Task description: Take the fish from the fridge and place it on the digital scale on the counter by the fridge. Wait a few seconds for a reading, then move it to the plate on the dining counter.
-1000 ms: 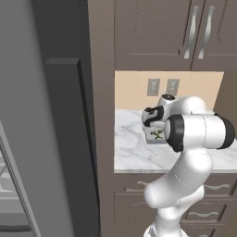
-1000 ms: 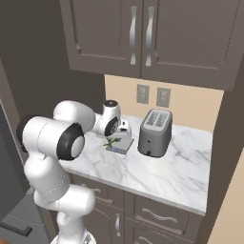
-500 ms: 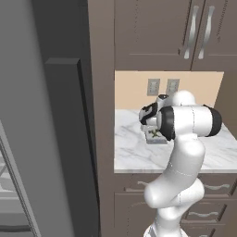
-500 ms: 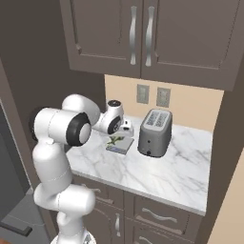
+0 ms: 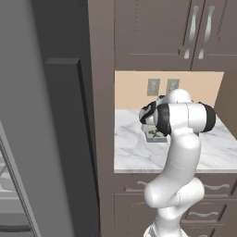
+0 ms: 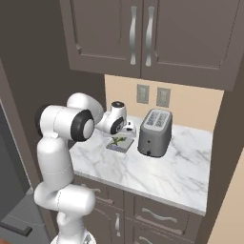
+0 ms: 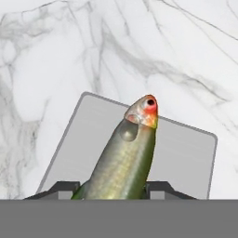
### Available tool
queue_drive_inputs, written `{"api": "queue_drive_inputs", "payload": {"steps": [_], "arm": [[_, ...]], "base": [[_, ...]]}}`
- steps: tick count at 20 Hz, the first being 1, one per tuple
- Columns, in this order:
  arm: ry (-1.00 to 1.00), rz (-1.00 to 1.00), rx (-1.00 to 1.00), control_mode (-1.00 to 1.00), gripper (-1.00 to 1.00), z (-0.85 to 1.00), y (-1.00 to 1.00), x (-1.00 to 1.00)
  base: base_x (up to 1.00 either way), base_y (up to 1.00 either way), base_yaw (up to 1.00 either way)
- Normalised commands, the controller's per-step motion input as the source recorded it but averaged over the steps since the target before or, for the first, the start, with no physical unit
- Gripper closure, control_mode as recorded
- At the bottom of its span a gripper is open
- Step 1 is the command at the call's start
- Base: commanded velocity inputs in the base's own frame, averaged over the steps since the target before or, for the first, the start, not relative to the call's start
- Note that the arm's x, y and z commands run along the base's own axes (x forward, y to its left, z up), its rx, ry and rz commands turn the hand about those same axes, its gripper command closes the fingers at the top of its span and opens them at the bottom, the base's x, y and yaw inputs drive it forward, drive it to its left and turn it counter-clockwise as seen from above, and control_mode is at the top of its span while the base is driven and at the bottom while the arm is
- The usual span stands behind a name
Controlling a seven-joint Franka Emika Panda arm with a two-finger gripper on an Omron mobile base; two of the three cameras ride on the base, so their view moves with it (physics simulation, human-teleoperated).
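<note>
Hand view: a slim olive-green fish with darker flecks, a grey cheek and an orange-red snout with a dark eye lies lengthwise over a flat square grey digital scale with a darker rim. The tail end of the fish sits between the 2 dark fingers at the bottom of the view; the head points away from the hand, toward the far edge of the scale. The fingers stand on either side of the fish's body and close against it, pinching it; whether the fish touches the scale surface cannot be told. The scale rests on a white, grey-veined marble bench.

Right base view: the white arm reaches from the lower left across the bench, the hand hanging directly above the scale, where a small green shape marks the fish. A boxy silver 2-slot toaster stands just beside the scale, on its right. 2 grey wall outlets sit on the tan backsplash, below dark brown upper cabinets with 2 silver handles.

Left base view: the arm's elbow covers a small part of the scale. The tall grey fridge stands to the left of the bench, its wide flat door open toward the camera.
</note>
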Motion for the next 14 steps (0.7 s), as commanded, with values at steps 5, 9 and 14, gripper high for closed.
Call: {"api": "queue_drive_inputs", "payload": {"steps": [5,9,14], "arm": [[0.0,0.0,0.0,-1.0,1.0,-0.05,-0.01,0.0],[0.01,0.0,0.0,-1.0,-1.0,0.02,0.0,0.0],[0.01,-0.01,0.0,-1.0,-1.0,0.04,0.0,-0.03]], "base": [[0.0,0.0,0.0],[0.0,0.0,0.0],[0.0,0.0,0.0]]}}
